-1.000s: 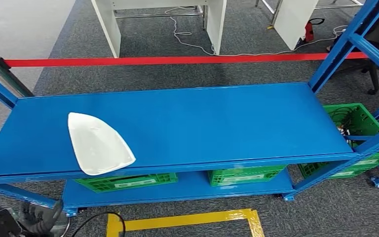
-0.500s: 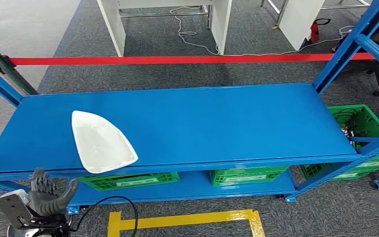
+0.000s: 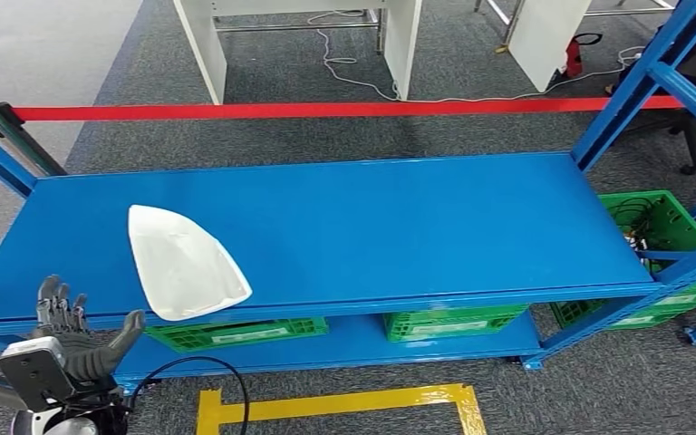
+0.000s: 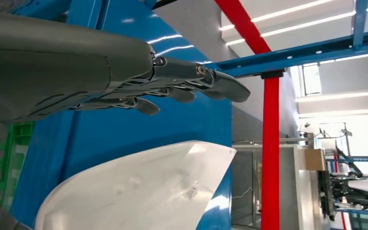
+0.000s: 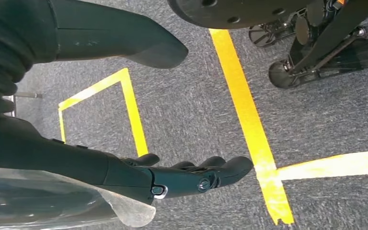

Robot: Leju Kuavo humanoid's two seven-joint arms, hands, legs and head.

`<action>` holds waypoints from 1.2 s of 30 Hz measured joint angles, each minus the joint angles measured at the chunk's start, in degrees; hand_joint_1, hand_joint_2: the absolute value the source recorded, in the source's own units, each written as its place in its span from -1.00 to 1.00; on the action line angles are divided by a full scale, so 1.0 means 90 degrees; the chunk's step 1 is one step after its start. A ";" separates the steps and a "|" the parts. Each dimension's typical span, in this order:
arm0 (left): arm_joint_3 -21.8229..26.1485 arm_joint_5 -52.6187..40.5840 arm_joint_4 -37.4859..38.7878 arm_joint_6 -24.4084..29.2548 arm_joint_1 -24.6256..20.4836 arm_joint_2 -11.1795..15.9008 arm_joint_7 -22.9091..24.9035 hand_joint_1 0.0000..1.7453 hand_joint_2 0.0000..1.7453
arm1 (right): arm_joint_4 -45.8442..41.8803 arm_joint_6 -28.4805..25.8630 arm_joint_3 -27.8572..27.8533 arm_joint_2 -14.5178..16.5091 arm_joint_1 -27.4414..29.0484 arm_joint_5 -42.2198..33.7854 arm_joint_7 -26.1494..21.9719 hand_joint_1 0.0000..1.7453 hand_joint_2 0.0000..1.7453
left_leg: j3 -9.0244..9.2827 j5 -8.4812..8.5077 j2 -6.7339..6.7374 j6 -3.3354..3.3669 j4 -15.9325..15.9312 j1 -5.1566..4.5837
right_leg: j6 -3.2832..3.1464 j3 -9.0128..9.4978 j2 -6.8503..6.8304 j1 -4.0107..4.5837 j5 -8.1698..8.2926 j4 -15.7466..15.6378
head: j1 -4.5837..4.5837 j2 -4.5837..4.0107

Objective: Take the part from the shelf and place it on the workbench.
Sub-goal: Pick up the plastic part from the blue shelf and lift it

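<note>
The part (image 3: 184, 264), a white, shallow, roughly triangular shell, lay flat on the blue shelf (image 3: 372, 217) in the left-centre of the head view, its wide rounded end at the shelf's front edge and its narrower end pointing toward the back. That overhang-close position probably made it reachable from in front without leaning over the deck.

The left hand (image 3: 77, 340) stood in the lower left of the frame, at the shelf's front edge with its fingers over the deck, left of the part, not touching it. Its fingers were spread apart and pointing upward, the thumb angled off to the right, and it held nothing. In the left wrist view the fingers (image 4: 182, 84) stretched out straight above the blue surface with the part (image 4: 139, 191) beside them, a clear gap between; the open pose looked like preparation for sliding around the shell's rim.

The right hand (image 5: 182, 177) hung over the grey carpet near yellow floor tape (image 5: 249, 124), fingers extended and slightly apart, empty, apparently idle while the left arm did the reaching.

Green crates (image 3: 236, 332) sat on the lower shelf level. The grasp had not yet been made.
</note>
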 joint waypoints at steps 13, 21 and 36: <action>-0.0143 -0.0613 -0.0033 0.0191 0.0025 0.0140 -0.0053 -1.00 1.00 | 0.0913 -0.0115 -0.0506 -0.0002 -0.0695 0.0902 -0.0905 -1.00 1.00 | 0.0006 -0.0002 0.0006 -0.0002 0.0000 0.0000 | 0.0000 -0.0001 0.0005 0.0001 0.0000 0.0000 | 0.0001 0.0000; -0.0473 -0.2427 -0.0114 0.0153 0.0040 0.0335 0.0460 -1.00 1.00 | 0.1208 0.0156 -0.0984 0.0000 -0.0912 0.1426 -0.1130 -1.00 1.00 | 0.0005 -0.0004 0.0006 -0.0002 0.0000 0.0000 | 0.0000 -0.0004 0.0007 0.0001 -0.0001 0.0000 | -0.0001 0.0000; -0.1177 -0.4157 -0.0189 0.0165 -0.0237 0.0958 0.1074 -1.00 1.00 | 0.1634 0.0381 -0.1812 0.0000 -0.1241 0.2059 -0.1416 -1.00 1.00 | 0.0006 -0.0004 0.0007 -0.0003 0.0001 0.0000 | 0.0000 -0.0007 0.0008 0.0003 -0.0001 0.0000 | -0.0001 0.0000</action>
